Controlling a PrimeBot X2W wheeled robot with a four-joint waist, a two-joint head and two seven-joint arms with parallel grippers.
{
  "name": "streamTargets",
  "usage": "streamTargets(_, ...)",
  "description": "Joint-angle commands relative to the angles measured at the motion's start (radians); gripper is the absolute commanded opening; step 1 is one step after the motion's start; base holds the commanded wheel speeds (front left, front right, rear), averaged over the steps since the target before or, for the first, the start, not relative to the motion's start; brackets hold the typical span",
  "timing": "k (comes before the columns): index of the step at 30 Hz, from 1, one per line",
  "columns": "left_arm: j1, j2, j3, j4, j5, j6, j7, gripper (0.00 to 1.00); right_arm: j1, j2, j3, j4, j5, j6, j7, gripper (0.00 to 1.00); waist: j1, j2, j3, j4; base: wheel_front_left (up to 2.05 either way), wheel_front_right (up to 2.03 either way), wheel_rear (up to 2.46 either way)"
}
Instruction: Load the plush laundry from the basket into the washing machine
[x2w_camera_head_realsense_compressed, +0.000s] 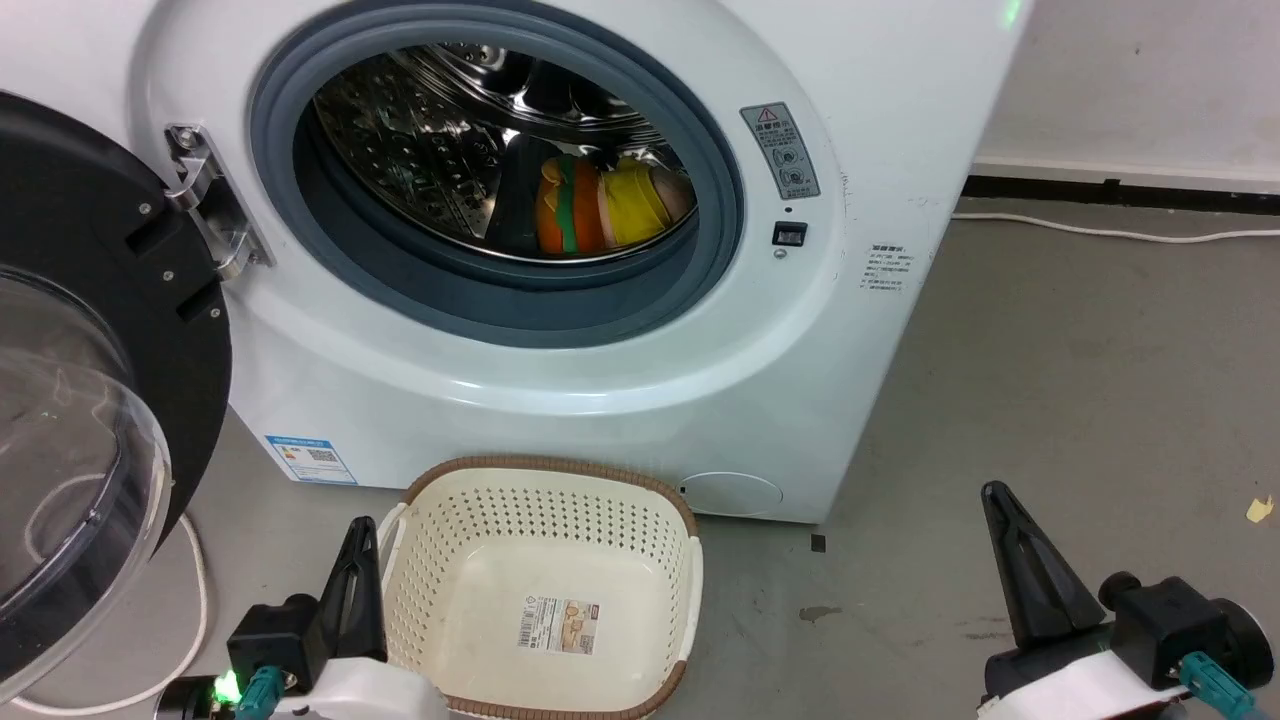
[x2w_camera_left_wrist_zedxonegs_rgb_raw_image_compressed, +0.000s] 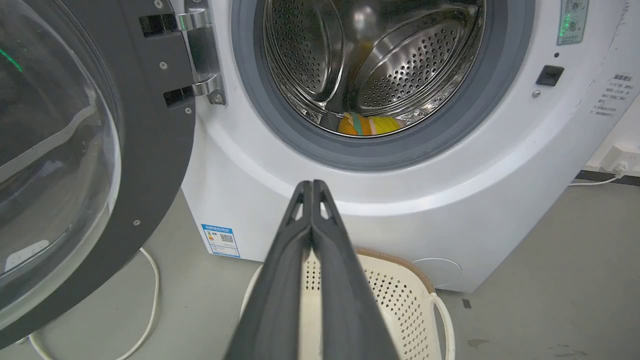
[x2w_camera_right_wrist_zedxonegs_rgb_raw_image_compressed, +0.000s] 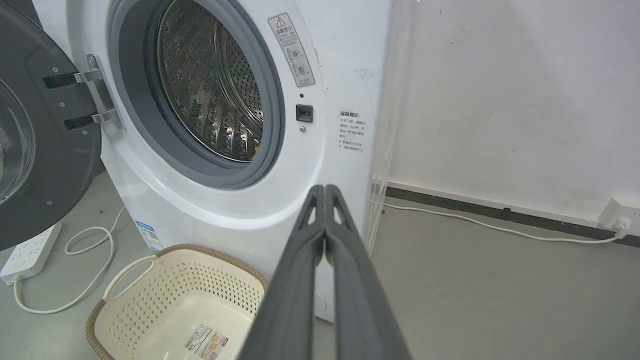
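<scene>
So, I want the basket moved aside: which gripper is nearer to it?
Left. The left gripper is close beside the left rim of the basket; the right gripper is well off to its right.

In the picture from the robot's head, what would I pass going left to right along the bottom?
open glass door → left fingers → basket → right fingers

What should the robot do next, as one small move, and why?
Probably move the left tool toward the open door to begin pushing it shut. The plush laundry already lies inside the washing machine, the basket holds no toy, and the left tool, shut and holding nothing, is on the door's side.
</scene>
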Motion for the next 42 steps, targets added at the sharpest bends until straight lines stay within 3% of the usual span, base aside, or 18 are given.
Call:
streamTargets(1, -0.002, -0.003, 0.001, -0.008, 0.009, -0.006, 0.008, 0.00, -0.007, 0.000, -0.001, 0.001, -0.003, 0.000, 0.007, 0.00, 0.0000, -0.0001, -0.001, 0.000, 0.00, 0.00, 0.00)
streamTargets(42, -0.005, -0.014, 0.009, -0.062, 0.065, -0.029, 0.097, 0.00, -0.018, 0.000, -0.004, 0.003, -0.018, -0.001, 0.098, 0.00, 0.0000, -0.0001, -0.039, 0.002, 0.00, 0.00, 0.00)
